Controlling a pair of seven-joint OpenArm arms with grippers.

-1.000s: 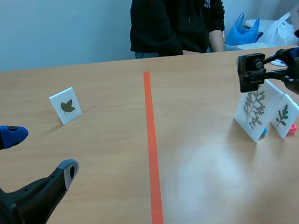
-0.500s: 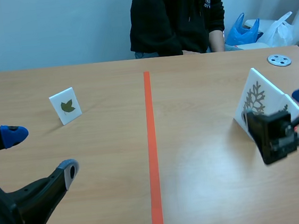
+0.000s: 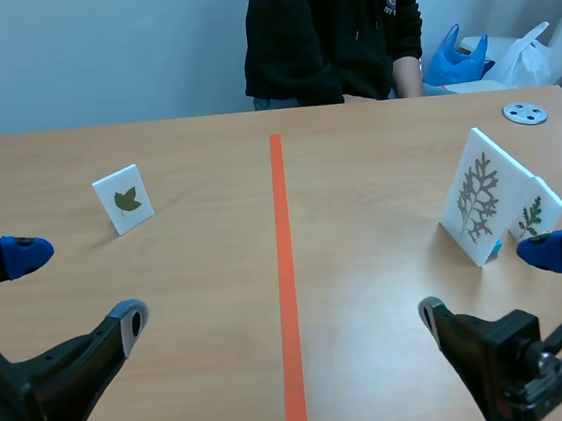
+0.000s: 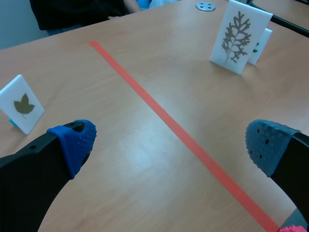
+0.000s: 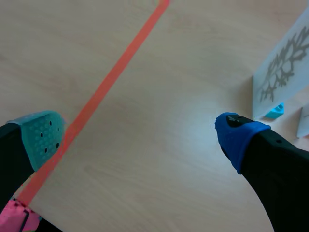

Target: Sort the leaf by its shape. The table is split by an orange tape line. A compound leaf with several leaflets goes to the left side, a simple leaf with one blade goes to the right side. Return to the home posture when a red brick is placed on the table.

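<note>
Three white leaf cards are seen standing on the counter point(image 3: 355, 152), which is divided by the orange tape line point(image 3: 285, 270). A small card point(image 3: 124, 199) bearing a single lobed leaf is set on the left side, well apart from the line. A large card point(image 3: 479, 197) with a much-divided grey leaf is set on the right side, and a smaller card point(image 3: 539, 216) with a green sprig of leaflets is set close behind it; whether the two touch cannot be told. Judged by the task, each appears to be on the wrong side. The left hand point(image 3: 73, 288) is held low at the near left with its fingers spread wide and nothing between them. The right hand point(image 3: 490, 282) is likewise spread wide and empty, low and just in front of the large card. The cards are judged to be light, thin and rigid, propped at a lean on small coloured feet point(image 5: 276, 110), so a slight nudge could tip or slide them. Their faces look smooth and may prove slippery against the pads. A hold is best taken across the two side edges in the upper half, or over the top edge with the faces pinched, squarely and gently, with the neighbouring card kept clear.
</note>
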